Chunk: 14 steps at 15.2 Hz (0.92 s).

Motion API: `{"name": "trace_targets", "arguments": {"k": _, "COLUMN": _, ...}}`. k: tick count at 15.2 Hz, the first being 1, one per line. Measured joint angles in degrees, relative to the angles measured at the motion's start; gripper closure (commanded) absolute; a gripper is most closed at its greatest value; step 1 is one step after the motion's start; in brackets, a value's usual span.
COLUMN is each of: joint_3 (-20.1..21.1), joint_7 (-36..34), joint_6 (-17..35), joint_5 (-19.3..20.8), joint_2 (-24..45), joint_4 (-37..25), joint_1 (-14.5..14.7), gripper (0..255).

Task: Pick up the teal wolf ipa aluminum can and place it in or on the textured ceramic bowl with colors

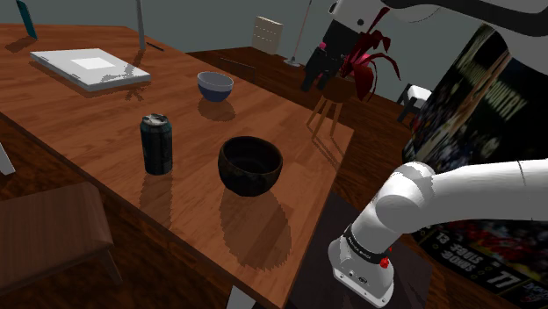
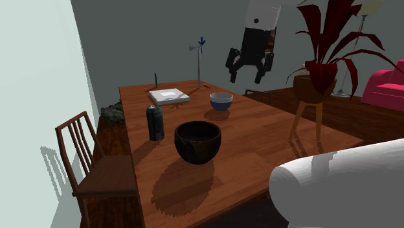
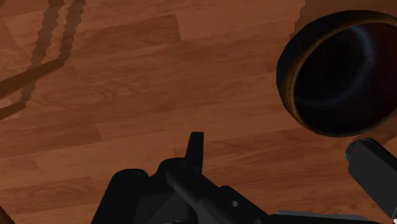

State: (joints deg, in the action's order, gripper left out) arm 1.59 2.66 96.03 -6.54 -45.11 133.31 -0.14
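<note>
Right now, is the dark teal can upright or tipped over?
Upright: the can stands on its base on the wooden table, silver top facing up.

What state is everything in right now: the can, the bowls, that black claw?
gripper: open, holding nothing, high above the table.
can: upright on the table, not held.
dark bowl: upright, empty.
blue bowl: upright, looks empty.
white book: closed, lying flat.
</note>
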Motion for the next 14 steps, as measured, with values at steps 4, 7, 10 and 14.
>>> {"name": "trace_targets", "arguments": {"k": 4, "joint_3": 1.94, "joint_7": -1.43, "joint_6": 1.86, "joint_5": -0.84, "joint_2": 3.02, "joint_4": -0.86, "joint_1": 0.71, "gripper": 0}}
{"name": "trace_targets", "arguments": {"k": 7, "joint_3": 5.12, "joint_7": -4.02, "joint_6": 4.07, "joint_5": -1.98, "joint_2": 7.67, "joint_4": -2.97, "joint_1": 1.76, "gripper": 0}}
{"name": "trace_targets", "arguments": {"k": 10, "joint_3": 7.95, "joint_7": -6.31, "joint_6": 6.27, "joint_5": -2.57, "joint_2": 12.85, "joint_4": -5.53, "joint_1": 2.52, "gripper": 0}}
{"name": "trace_targets", "arguments": {"k": 14, "joint_3": 11.79, "joint_7": -9.65, "joint_6": 9.15, "joint_5": -2.74, "joint_2": 19.5, "joint_4": -8.78, "joint_1": 3.48, "gripper": 0}}
